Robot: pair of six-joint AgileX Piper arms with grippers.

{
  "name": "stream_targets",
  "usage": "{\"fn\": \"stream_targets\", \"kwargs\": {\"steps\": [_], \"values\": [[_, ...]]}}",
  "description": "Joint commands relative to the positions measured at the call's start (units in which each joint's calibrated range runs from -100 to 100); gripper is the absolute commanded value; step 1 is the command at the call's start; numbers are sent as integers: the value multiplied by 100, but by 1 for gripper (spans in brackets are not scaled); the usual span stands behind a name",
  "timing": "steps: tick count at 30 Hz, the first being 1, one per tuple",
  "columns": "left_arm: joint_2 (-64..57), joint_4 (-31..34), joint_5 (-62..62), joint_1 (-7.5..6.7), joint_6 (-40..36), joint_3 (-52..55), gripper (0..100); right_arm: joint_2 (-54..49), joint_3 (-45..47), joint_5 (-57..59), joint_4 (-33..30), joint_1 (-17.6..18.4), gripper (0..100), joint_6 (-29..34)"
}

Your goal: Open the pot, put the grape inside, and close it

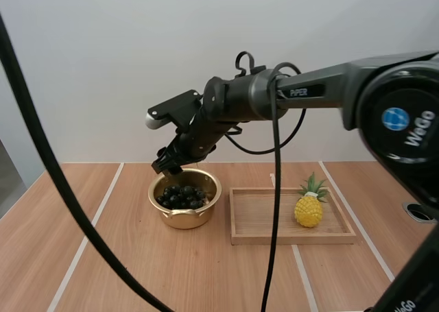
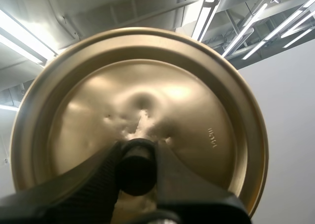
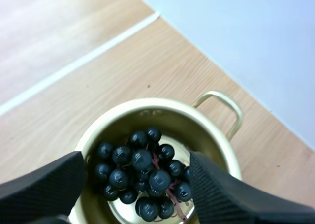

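Bright, even light; soft glare sheens the lid [image 2: 147,88].

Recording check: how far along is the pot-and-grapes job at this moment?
Done: the pot is open and the grapes lie inside it. In hand: the right claw hangs open just above the grapes, and the left claw is shut on the lid, which is off the pot. Left: set the lid back on the pot.
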Motion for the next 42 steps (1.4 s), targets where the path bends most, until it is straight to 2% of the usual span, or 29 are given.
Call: {"fn": "stream_targets", "kwargs": {"steps": [1, 6, 10, 20, 26, 39, 42], "values": [[-26, 48, -119, -13, -24, -19, 0, -450, -33, 87, -198, -12, 100, 190], [-26, 48, -119, -13, -24, -19, 0, -1091, -33, 87, -738, -78, 100, 649], [-26, 48, -119, -13, -24, -19, 0, -1593, -33, 111, -980, -323, 100, 1000], [-26, 48, -119, -13, -24, -19, 0, -3031, -48, 224, -977, -1184, 100, 1089], [-26, 44, -119, -13, -66, -19, 0, -3738, -48, 399, -1180, -1540, 100, 1180], [-26, 44, -119, -13, -66, -19, 0, -4466, -48, 553, -1276, -1872, 100, 1648], [-26, 44, -119, -13, -66, -19, 0, -4538, -48, 387, -1454, -1957, 100, 1829]]}}
